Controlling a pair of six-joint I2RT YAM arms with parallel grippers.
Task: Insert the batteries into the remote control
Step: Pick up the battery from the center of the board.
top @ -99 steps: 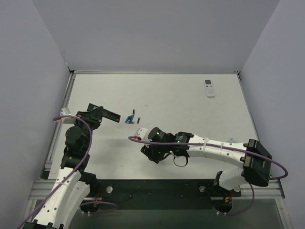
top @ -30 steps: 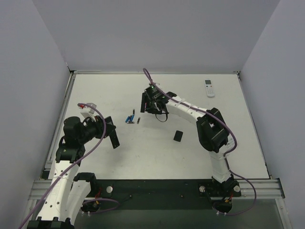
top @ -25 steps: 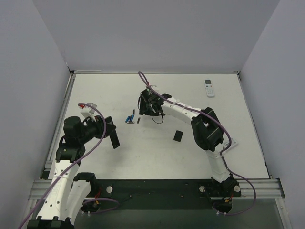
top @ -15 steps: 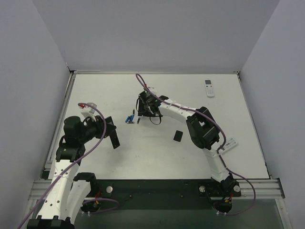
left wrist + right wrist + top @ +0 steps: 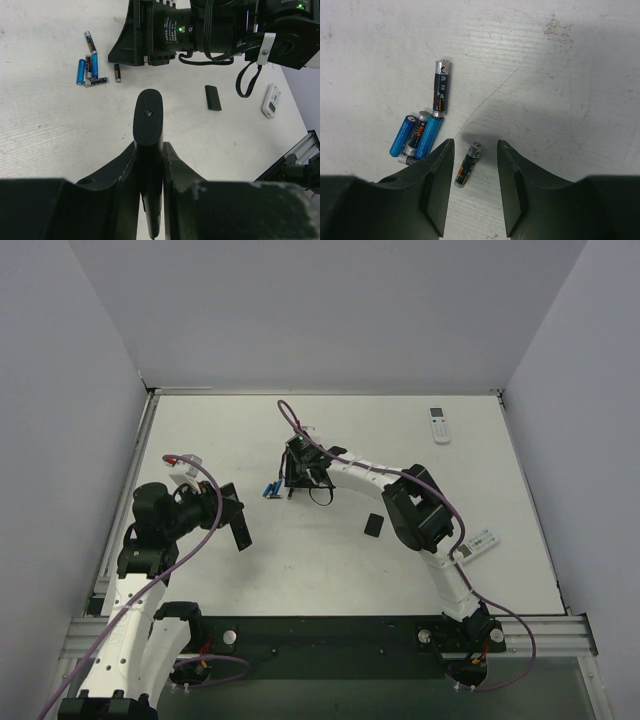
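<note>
Black matte plastic: the remote control [image 5: 149, 117], a slim flat bar with a rounded end and a small dimple near that end. It is held by its broad flat faces in my left claw [image 5: 149, 150], whose fingers are closed tight on its sides. It sits above the table, well apart from the heap listed below.

White table [image 5: 560, 75]: a finely ridged surface, scuffed grey in places.

Metal-capped batteries [image 5: 422, 132], slim cylinders lying flat in a loose heap:
- Two glossy blue ones.
- One dark one wedged between the blue pair.
- One partly hidden behind my finger.
- One dark, orange-banded one with its end touching the heap.

One lone battery [image 5: 468, 164], dark with an orange band, lies flat just beside the heap. My right claw [image 5: 474, 147] stands over it with fingers partly open and closing. Bare table shows on either side, and the claw holds nothing.

One small black oblong piece [image 5: 213, 97], round-cornered, lies flat and well apart from the heap.

One white remote [image 5: 272, 101] with a grey screen lies near that piece.
</note>
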